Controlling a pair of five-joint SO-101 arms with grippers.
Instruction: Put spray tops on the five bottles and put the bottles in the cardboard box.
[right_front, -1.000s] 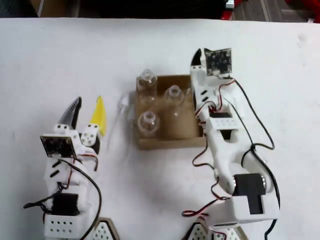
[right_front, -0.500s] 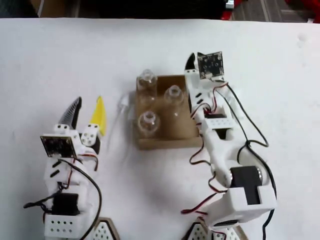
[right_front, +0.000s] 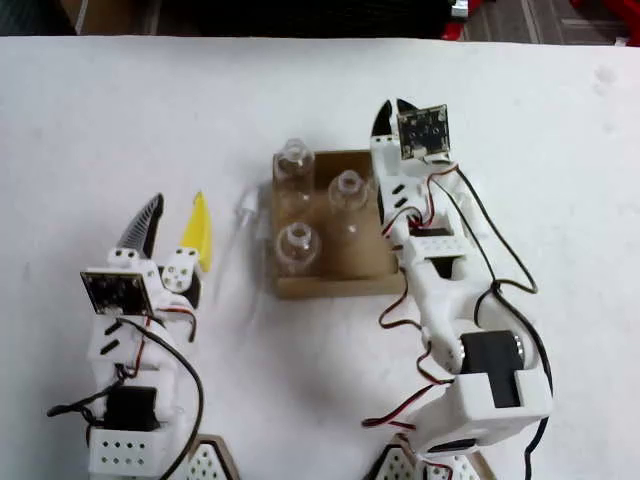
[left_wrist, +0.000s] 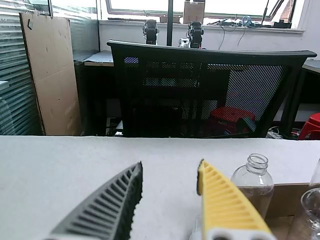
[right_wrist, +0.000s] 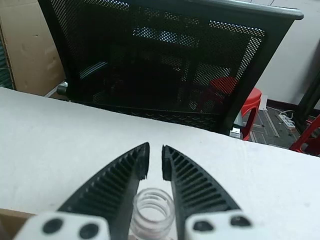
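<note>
At 8 o'clock on the white table (right_front: 120, 110), the left gripper (right_front: 176, 200) was seen with its black and yellow fingers spread wide. A clear spray top (right_front: 243, 212) was laid flat between it and the cardboard box (right_front: 335, 286). Open-necked bottles were stood at the box's 11 o'clock corner (right_front: 293, 160), its 7 o'clock corner (right_front: 297, 245) and near its middle (right_front: 347, 187). The right gripper (right_front: 391, 105) was held past the box's 1 o'clock corner, fingers narrowed to a slit, with another bottle neck (right_wrist: 152, 207) seen just beneath.
</note>
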